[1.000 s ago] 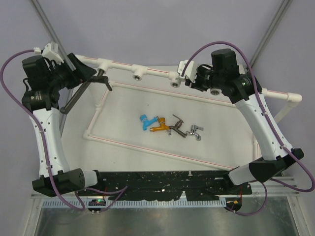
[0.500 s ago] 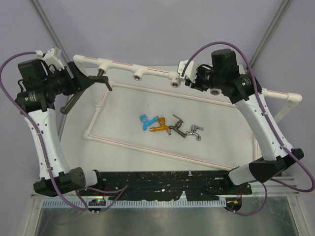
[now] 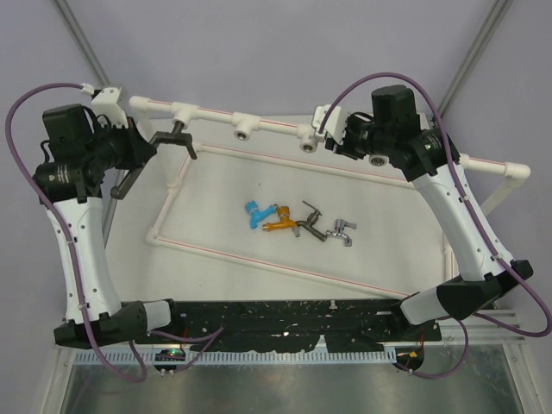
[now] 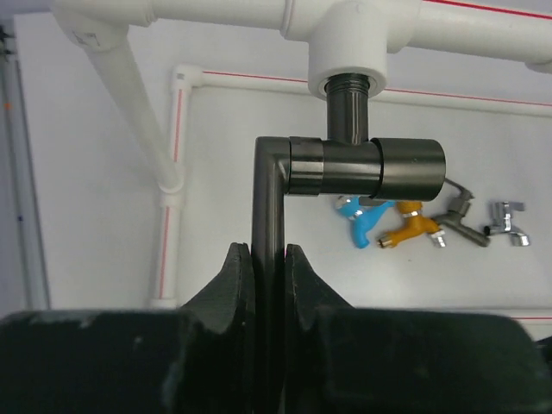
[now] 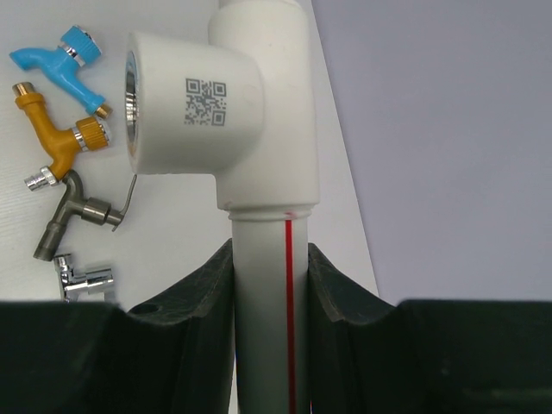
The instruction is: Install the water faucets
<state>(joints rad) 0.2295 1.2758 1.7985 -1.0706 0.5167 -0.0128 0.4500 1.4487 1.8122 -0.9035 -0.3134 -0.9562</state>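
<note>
One big dark-grey faucet [image 4: 366,166] stands in the upper-left socket [image 4: 349,65], left gripper [image 4: 266,255] jaws pinching its long arm, right gripper [image 5: 270,259] jaws clamped round the white pipe [image 5: 263,172] upper right, and four lie mid-bench [image 3: 388,224]: blue tap [image 3: 254,212], orange tap [image 3: 280,223], dark metal tap [image 3: 310,219], chrome tap [image 3: 342,231].

Both arms reach forward, the left gripper [image 4: 267,254] pinching the faucet [image 4: 366,168] between its fingers, the right gripper [image 5: 270,252] clamping the pipe [image 5: 259,34].

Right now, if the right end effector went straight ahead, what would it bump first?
Probably the white plastic tee fitting with the QR code, just ahead on the red-striped white pipe the right end effector grips.
</note>
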